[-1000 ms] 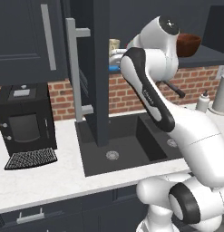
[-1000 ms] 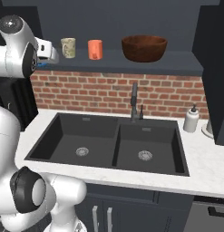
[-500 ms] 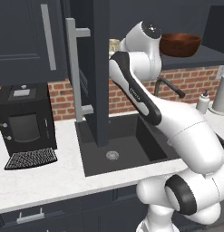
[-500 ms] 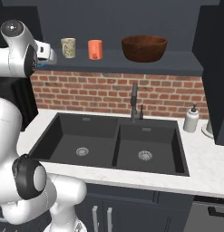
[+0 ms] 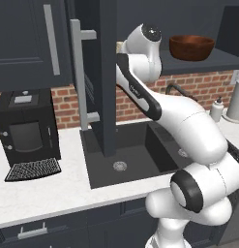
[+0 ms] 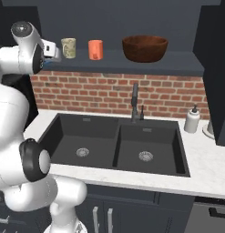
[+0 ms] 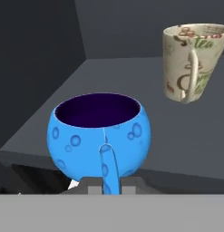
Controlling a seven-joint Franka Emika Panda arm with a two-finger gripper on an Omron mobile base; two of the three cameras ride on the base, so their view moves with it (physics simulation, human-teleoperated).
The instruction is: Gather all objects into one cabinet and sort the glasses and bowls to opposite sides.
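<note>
In the hand view, my gripper (image 7: 109, 188) is shut on the thin handle of the bright blue mug (image 7: 100, 131), which is upright at the front left edge of the cabinet's shelf (image 7: 131, 77). The beige speckled tumbler (image 7: 192, 61) stands to its right, further in. From the right base view, my gripper (image 6: 52, 52) is at the shelf's left end, beside the beige tumbler (image 6: 68, 47). Then come the orange tumbler (image 6: 95, 49) and the wide reddish-brown bowl (image 6: 145, 48). I cannot tell whether the blue mug rests on the shelf.
The cabinet's tall door (image 5: 104, 72) stands open with its grey bar handle (image 5: 76, 72), close to my arm's left. Below lie a double sink (image 6: 116, 143), a faucet (image 6: 135, 102) and a soap dispenser (image 6: 192, 120). A black coffee machine (image 5: 25, 127) sits on the counter.
My arm's upper part has swung left toward the open door. The gripper stays shut on the blue mug at the shelf's left end.
</note>
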